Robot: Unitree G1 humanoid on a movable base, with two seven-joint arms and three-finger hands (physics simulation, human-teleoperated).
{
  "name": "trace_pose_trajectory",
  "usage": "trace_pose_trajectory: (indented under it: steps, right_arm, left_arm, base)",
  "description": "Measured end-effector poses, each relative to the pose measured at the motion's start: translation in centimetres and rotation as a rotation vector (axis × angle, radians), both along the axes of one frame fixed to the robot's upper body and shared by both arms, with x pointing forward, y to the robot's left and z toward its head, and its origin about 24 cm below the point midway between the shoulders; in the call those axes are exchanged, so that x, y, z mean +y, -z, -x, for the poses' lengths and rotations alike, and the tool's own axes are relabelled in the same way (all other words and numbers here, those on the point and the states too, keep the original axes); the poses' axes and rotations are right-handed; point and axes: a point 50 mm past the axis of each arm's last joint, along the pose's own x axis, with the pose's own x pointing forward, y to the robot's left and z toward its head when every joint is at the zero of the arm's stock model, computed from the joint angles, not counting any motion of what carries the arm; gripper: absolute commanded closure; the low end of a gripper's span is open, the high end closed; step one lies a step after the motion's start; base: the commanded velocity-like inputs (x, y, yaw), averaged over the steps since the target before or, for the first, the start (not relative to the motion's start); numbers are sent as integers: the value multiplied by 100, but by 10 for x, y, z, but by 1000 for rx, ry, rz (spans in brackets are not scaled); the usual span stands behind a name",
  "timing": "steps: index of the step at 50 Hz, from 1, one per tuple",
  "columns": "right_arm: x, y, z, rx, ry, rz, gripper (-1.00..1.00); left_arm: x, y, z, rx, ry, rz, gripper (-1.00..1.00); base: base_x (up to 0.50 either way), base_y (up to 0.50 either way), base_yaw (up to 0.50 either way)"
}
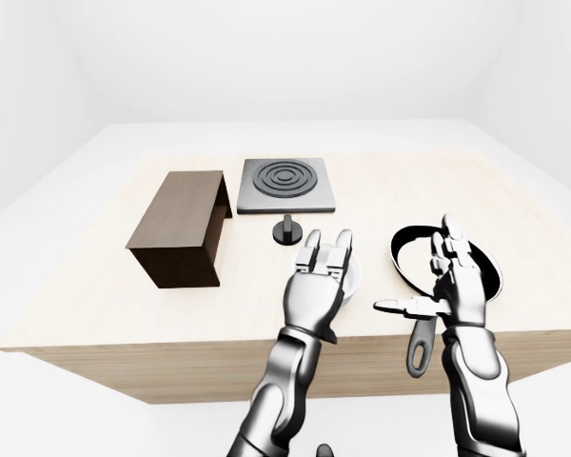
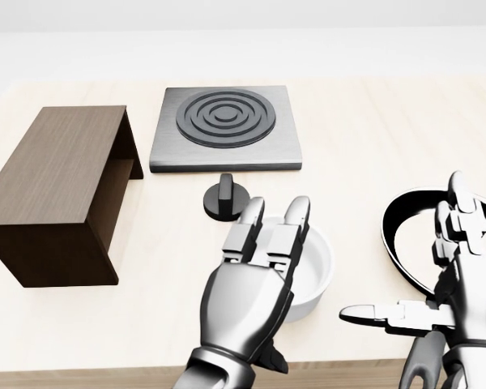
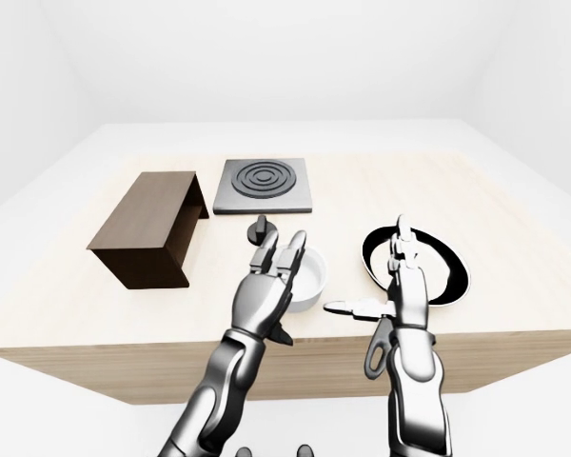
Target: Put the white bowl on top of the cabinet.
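Note:
The white bowl (image 2: 317, 269) stands on the light wooden table (image 2: 364, 138), low in the head view and just right of centre. My left hand (image 2: 272, 284) hangs over the bowl's left half and hides it, fingers stretched flat and open, thumb tucked below. The cabinet (image 2: 61, 174) is a dark brown wooden box at the left, lying with its open side to the right and its flat top bare. My right hand (image 2: 417, 271) stands open to the right of the bowl, over the pan's rim, thumb pointing left and holding nothing.
A black frying pan (image 2: 397, 227) with a white inside lies at the right, its handle (image 1: 419, 347) reaching over the table's near edge. A grey hotplate (image 2: 225, 128) with dark rings sits above the bowl. A small black knob (image 2: 223, 197) stands between them.

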Motion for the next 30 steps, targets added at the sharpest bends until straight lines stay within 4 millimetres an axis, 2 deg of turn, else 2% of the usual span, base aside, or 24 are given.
trace_pose_trajectory:
  steps: [14,30]
  right_arm:
    - [1,0,0,-1,-2,1,-100]
    - [2,1,0,6,-9,2,-100]
  left_arm:
    - [-5,12,-4,29,2,-66,-100]
    - [-5,29,-18,93,-11,-125,-100]
  base:
    - [0,0,0]
    - [0,0,0]
